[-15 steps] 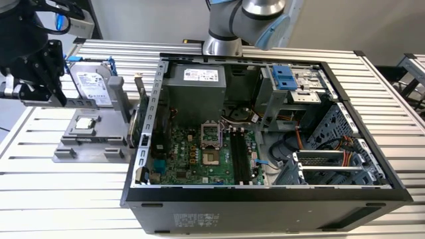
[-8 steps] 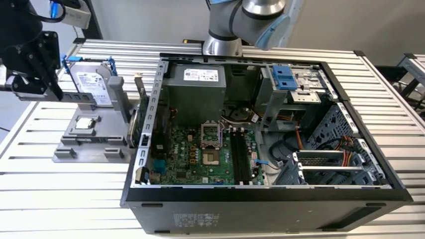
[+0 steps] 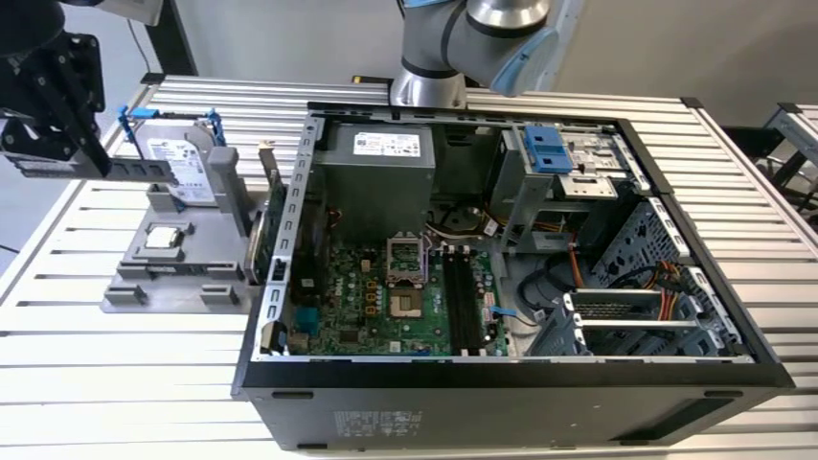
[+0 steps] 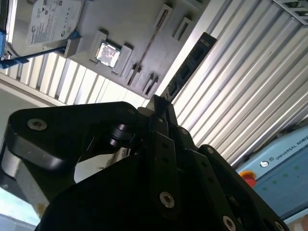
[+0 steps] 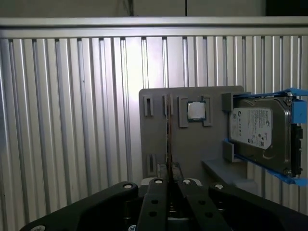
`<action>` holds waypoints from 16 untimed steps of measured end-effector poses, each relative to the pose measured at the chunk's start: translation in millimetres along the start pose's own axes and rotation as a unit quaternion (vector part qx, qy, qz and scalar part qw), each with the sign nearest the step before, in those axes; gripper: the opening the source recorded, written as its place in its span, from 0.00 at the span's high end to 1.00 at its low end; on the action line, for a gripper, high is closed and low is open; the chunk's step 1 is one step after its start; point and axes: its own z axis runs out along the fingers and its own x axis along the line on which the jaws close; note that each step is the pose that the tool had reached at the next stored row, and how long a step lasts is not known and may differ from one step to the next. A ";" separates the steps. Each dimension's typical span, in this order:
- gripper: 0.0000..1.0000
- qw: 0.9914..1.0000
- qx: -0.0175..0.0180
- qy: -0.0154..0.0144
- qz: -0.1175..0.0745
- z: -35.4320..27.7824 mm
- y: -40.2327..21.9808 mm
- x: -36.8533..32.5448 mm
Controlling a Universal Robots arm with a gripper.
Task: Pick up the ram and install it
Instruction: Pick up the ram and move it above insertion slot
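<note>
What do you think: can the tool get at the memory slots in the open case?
Probably yes. The case lies open on top, and the memory slots sit uncovered, nothing above them. The tool, shut on the ram, is at the exterior view's left, outside the case.

Table (image 3: 115,383): ribbed aluminium slats running across the exterior view. Two items sit directly on it.
(1) Open black PC case (image 3: 511,407), side panel off, takes up the middle and the exterior view's right.
(2) Grey fixture (image 3: 172,287) on the exterior view's left, just beside the case, possibly touching it. In both wrist views it lies flat on the slats.
</note>
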 end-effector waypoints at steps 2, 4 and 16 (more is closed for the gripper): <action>1.00 1.000 0.000 0.000 0.000 -0.8 0.0 -0.1; 1.00 1.000 0.000 0.000 0.000 -0.8 0.0 -0.1; 1.00 1.000 -0.001 0.000 0.000 -1.7 -23.2 -1.3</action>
